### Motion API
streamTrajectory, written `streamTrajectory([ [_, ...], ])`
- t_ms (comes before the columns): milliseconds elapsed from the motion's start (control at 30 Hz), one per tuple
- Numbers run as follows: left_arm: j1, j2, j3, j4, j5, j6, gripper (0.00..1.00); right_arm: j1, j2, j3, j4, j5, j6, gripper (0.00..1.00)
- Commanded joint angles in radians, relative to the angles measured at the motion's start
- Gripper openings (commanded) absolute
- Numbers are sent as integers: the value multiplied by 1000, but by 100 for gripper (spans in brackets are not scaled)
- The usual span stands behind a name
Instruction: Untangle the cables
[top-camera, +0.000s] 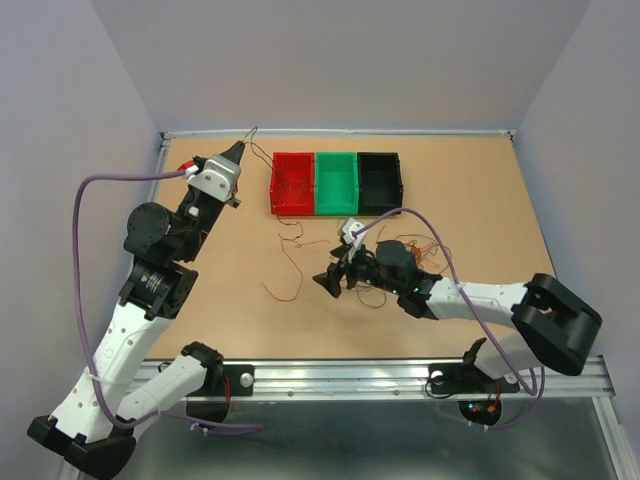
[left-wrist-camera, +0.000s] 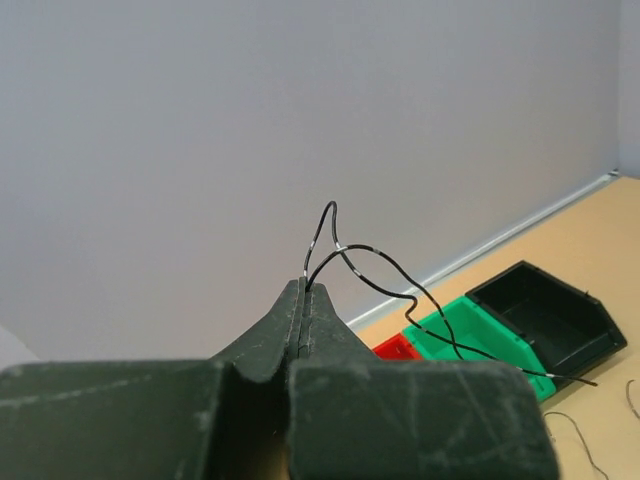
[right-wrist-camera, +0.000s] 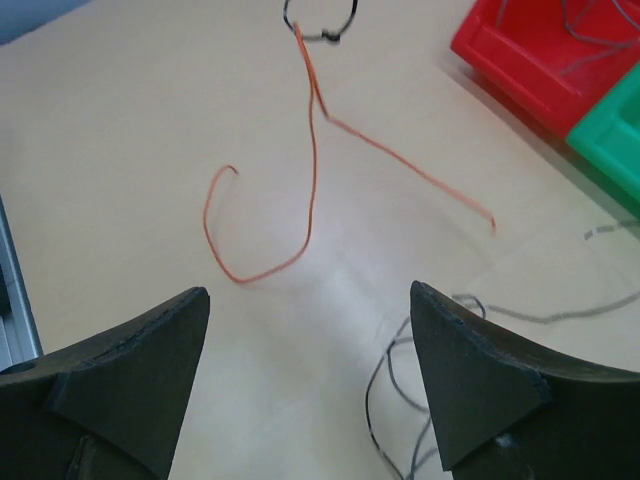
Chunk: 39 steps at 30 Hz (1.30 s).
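Note:
My left gripper (top-camera: 243, 150) is raised at the table's far left corner, shut on a thin black wire (left-wrist-camera: 400, 285) that loops up from the fingertips and trails toward the bins. My right gripper (top-camera: 328, 281) is open and empty, low over the table's middle. In the right wrist view it (right-wrist-camera: 310, 300) faces a loose orange-red wire (right-wrist-camera: 313, 170) lying in a curve on the board; that wire also shows in the top view (top-camera: 285, 268). Dark wires (right-wrist-camera: 385, 385) lie by its right finger. A clump of curly wires (top-camera: 425, 250) lies behind the right wrist.
A red bin (top-camera: 275, 185), a green bin (top-camera: 318, 185) and a black bin (top-camera: 398, 183) stand side by side at the back centre. The red bin (right-wrist-camera: 480, 50) holds a few thin wires. Grey walls enclose the table on the left, back and right.

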Motion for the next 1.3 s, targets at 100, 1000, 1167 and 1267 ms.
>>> streamTrajectory([
  [100,4,50,191,-39,113,-59,0,17,220,214,352,-93,-63,86],
  [1000,5,451,805,-115,-160,-67,0,36,363,190,432,-137,-64,65],
  [1167,7,435,626,-52,-86,-67,0,36,229,101,432,-80,-64,71],
  [1267,5,475,580,-38,-79,-84,0,36,152,50,430,10,-52,70],
])
